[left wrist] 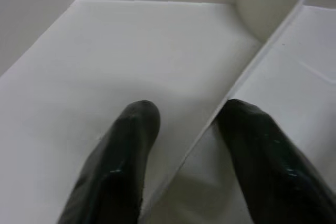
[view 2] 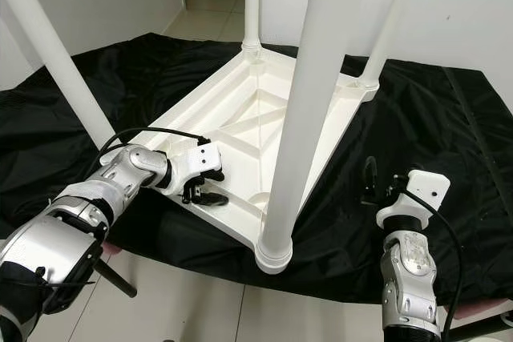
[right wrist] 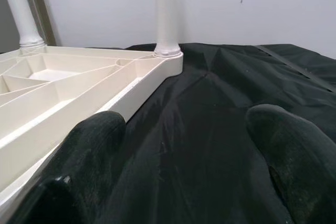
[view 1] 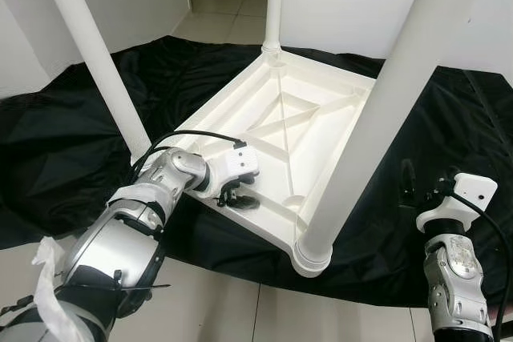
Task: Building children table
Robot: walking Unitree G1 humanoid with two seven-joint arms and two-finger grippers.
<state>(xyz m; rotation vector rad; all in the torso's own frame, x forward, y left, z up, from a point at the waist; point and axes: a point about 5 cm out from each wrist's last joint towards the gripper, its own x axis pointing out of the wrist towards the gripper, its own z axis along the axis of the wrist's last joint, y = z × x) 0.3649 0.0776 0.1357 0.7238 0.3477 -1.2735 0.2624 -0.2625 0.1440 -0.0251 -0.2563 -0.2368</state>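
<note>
Left eye view is showing the left gripper [view 1: 238, 197] at lower left, its fingers [left wrist: 123, 166] sitting narrowly apart astride a thin rib of the upturned white table [view 1: 313, 94], which is lying mid-frame on a black cloth [view 1: 72, 118] with its legs [view 1: 405, 78] pointing up; at lower right the right gripper [view 1: 410, 182] is hovering over the cloth, fingers spread wide

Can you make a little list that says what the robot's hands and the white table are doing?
table: white tabletop upside down on black cloth, four legs pointing up
left gripper: open, fingers straddling a rib on the table's underside near one edge
right gripper: open, over the cloth beside the table
floor: pale tiles
</note>
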